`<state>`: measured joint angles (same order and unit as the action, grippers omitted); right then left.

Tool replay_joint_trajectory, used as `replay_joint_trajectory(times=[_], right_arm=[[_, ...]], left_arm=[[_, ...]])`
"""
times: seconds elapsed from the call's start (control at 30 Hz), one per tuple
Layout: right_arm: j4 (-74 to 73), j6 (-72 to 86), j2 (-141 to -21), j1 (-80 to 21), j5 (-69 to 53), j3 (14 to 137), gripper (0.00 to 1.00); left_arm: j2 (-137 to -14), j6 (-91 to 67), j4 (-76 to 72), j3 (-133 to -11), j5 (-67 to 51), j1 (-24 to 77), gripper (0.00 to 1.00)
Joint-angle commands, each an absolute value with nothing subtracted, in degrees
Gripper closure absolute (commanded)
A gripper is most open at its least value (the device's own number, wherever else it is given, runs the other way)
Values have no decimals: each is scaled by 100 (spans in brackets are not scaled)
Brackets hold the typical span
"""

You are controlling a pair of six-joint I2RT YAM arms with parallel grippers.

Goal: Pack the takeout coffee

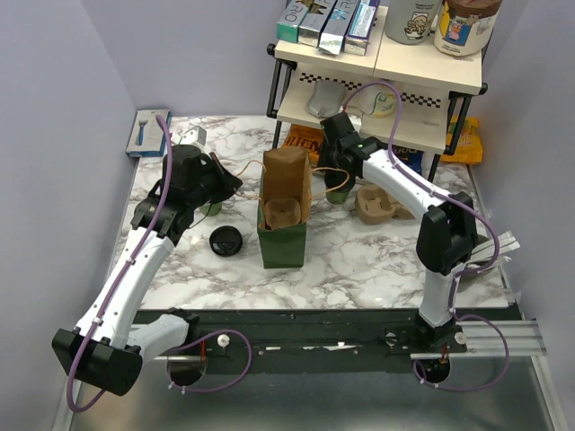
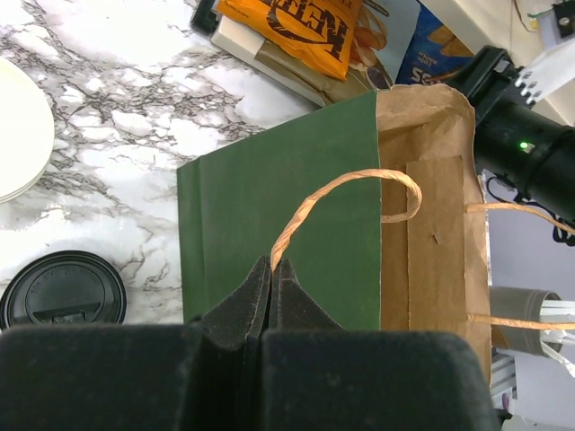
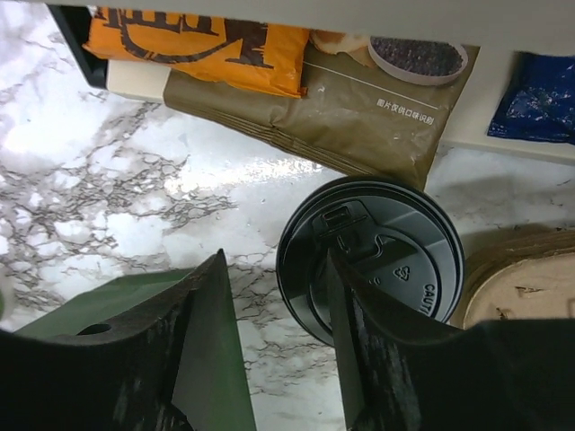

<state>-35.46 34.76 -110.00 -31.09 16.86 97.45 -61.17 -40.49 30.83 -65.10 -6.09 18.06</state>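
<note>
Marble table [image 1: 359, 260]: two black lids [image 1: 226, 241] [image 3: 370, 256]

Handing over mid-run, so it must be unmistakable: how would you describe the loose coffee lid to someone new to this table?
On the marble table, find the green paper bag standing open in the middle. The loose black lid lies flat just left of it. Unlike the other black lid, beyond the bag's right side, it has no cup under it.
</note>
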Motion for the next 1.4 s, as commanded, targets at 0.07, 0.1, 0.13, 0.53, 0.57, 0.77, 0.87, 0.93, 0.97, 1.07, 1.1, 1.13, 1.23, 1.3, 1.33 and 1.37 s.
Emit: replay_joint_trajectory(times=[0.07,0.1,0.13,0.53,0.57,0.77,0.87,0.93,0.97,1.07,1.1,1.13,1.23,1.3,1.33,1.37], right_arm=[[-4042,3498,-11294,-3252,2258,10037,44],[-4078,3515,-11320,-3252,2259,10020,45],[-4078,3550,-11320,-3252,2241,9985,47],[-4148,3445,-11434,-3340,2373,9976,63],[-4140,3437,-11452,-3349,2390,9984,63],[-4367,3428,-11777,-3340,2601,10353,66],[-4482,3445,-11830,-3357,2768,10415,70],[-4509,3445,-11786,-3366,2812,10345,74],[-4491,3445,-11760,-3375,2821,10301,76],[-4491,3393,-11593,-3401,2804,10152,87],[-4483,3375,-11549,-3419,2795,10108,90],[-4465,3349,-11427,-3436,2795,10047,92],[-4395,3322,-11181,-3480,2813,9792,96],[-4298,3270,-11013,-3507,2760,9563,97],[-4263,3191,-10934,-3524,2708,9484,97],[-4097,3095,-10733,-3516,2542,9396,98]], left_arm=[[-5977,-4025,2953,-6460,-791,1784,100],[-5968,-4025,2944,-6443,-791,1784,100],[-5959,-4043,2944,-6434,-774,1775,100],[-5950,-4069,2962,-6416,-738,1784,100],[-5950,-4069,2945,-6425,-747,1784,100],[-5941,-4078,2936,-6407,-756,1775,100],[-5924,-4104,2918,-6398,-756,1775,100],[-5915,-4104,2918,-6398,-765,1775,100],[-5915,-4104,2901,-6390,-773,1775,100],[-5915,-4113,2892,-6398,-773,1775,100],[-5915,-4113,2892,-6398,-782,1775,100],[-5915,-4122,2883,-6390,-791,1775,100],[-5915,-4131,2874,-6381,-782,1784,100],[-5906,-4131,2874,-6381,-791,1775,100],[-5898,-4131,2874,-6372,-791,1775,100],[-5897,-4131,2883,-6372,-774,1775,100]])
